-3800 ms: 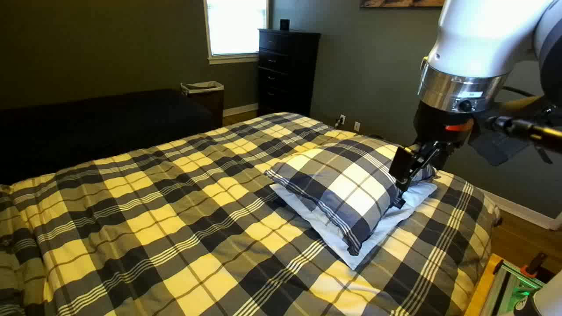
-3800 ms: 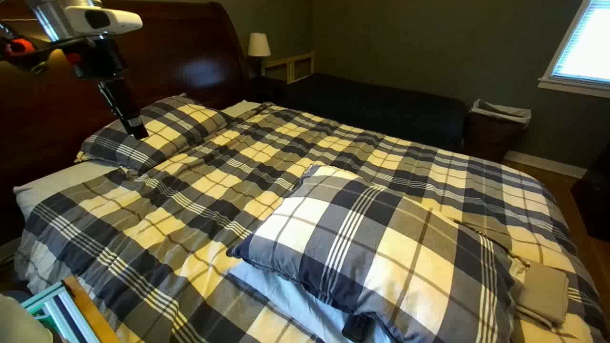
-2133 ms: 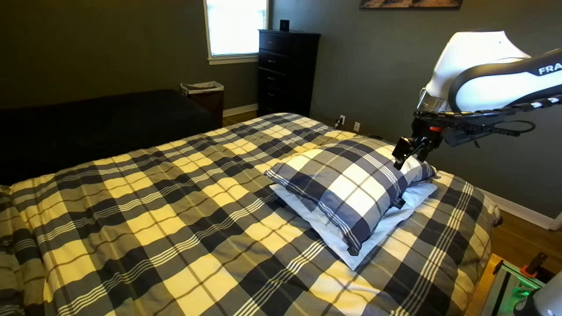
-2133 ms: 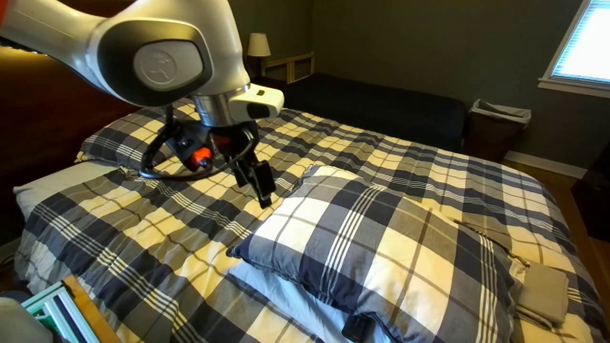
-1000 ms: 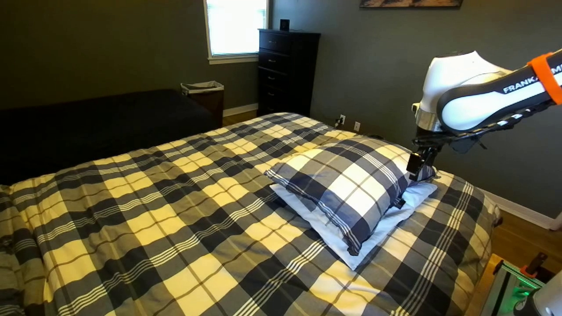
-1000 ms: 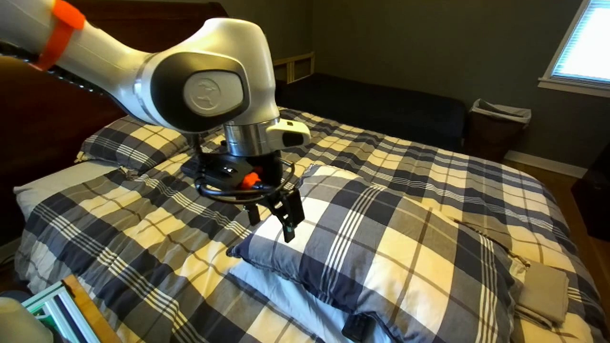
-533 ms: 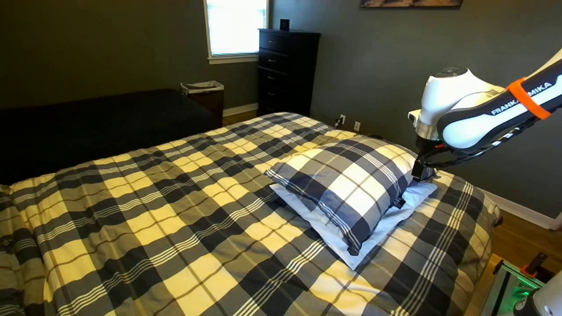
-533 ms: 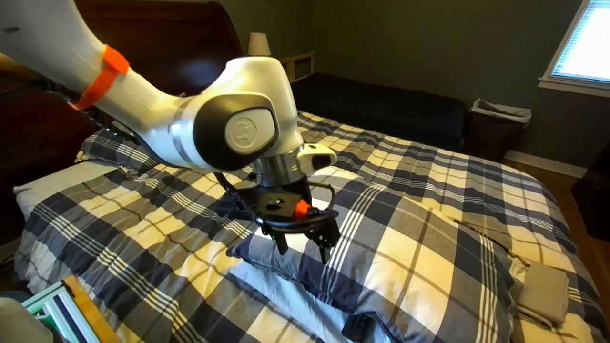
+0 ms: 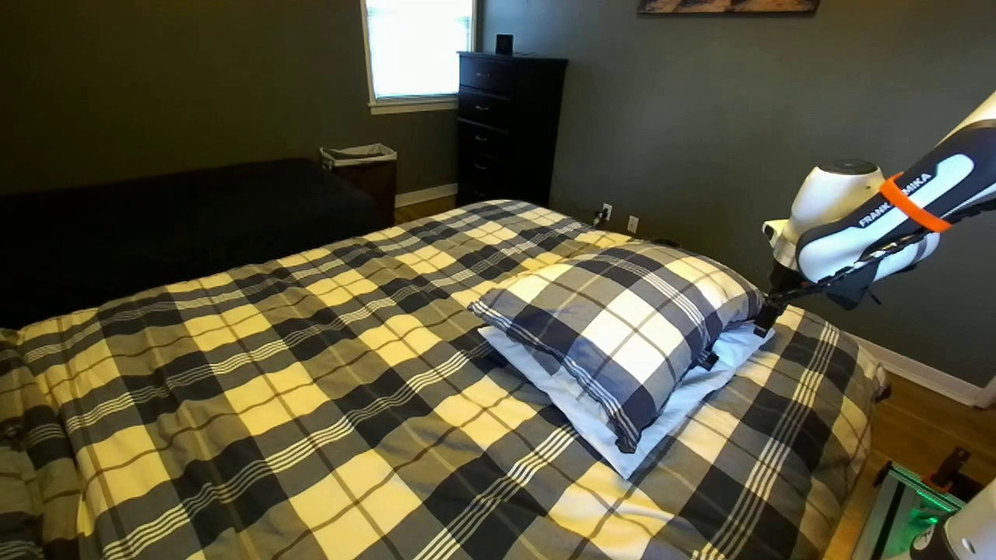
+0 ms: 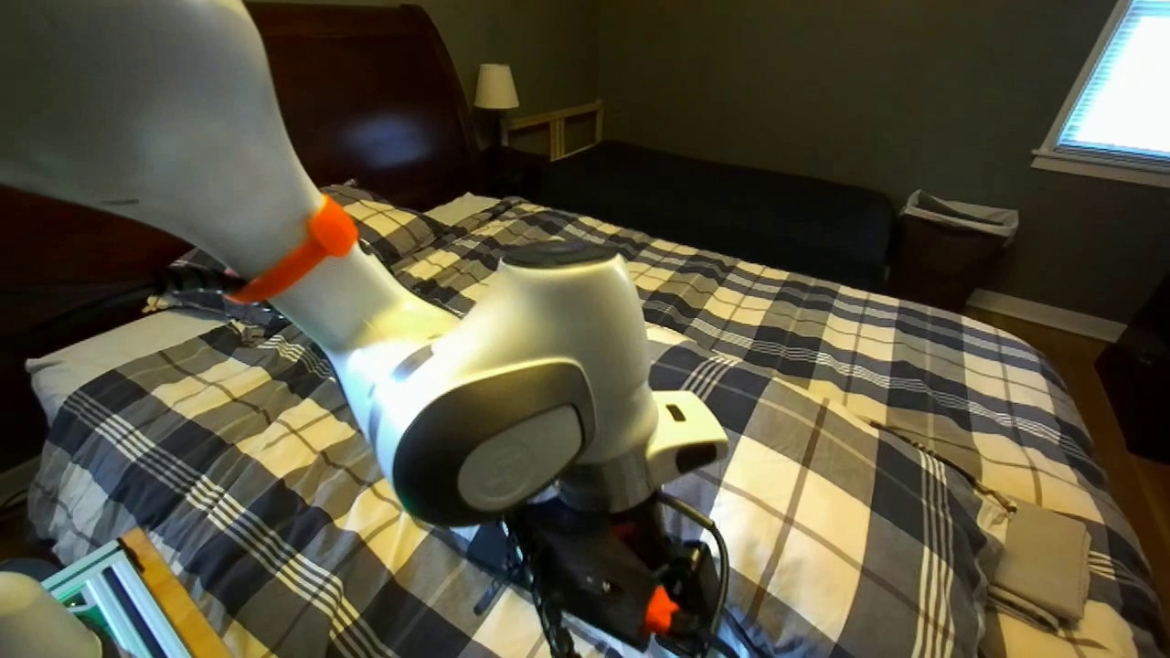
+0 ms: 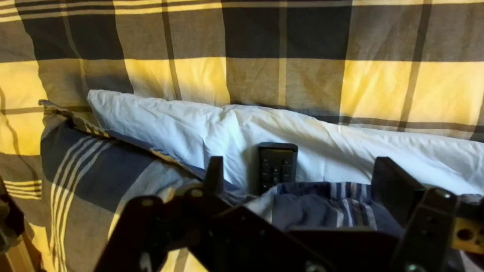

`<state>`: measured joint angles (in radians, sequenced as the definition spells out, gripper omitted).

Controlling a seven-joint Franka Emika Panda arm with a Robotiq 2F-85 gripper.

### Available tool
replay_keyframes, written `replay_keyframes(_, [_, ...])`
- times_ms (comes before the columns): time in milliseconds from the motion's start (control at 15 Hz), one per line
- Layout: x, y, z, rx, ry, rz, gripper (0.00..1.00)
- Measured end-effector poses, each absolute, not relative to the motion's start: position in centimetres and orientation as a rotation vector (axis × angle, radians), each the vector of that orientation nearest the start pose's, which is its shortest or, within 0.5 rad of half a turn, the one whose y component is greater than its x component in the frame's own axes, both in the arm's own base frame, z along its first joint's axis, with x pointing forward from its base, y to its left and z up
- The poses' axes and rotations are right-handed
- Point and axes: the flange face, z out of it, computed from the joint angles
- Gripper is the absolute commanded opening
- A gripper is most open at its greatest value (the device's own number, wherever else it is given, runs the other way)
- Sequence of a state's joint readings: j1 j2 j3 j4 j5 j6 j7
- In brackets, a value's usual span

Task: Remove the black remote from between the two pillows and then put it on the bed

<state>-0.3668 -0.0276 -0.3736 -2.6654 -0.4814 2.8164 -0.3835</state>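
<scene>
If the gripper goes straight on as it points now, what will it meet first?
Probably the white lower pillow beside the black remote, which shows between the fingers; depth is unclear, so the plaid pillow might come first.

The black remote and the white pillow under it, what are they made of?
The black remote looks like hard plastic: straight, crisp edges and a mostly dull face. The white pillow seems covered in soft, matte cloth, maybe cotton, because it's wrinkled and creased. Its stuffing is hidden.
</scene>
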Motion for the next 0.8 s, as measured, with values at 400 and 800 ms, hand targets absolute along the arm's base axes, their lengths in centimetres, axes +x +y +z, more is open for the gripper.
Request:
replay_keyframes(400, [33.1,-28.2,25.3,-3.378,-0.132,-0.085,1.00])
replay_keyframes(800, [32.8,-28.3,23.0,-3.352,-0.133,-0.001,1.00])
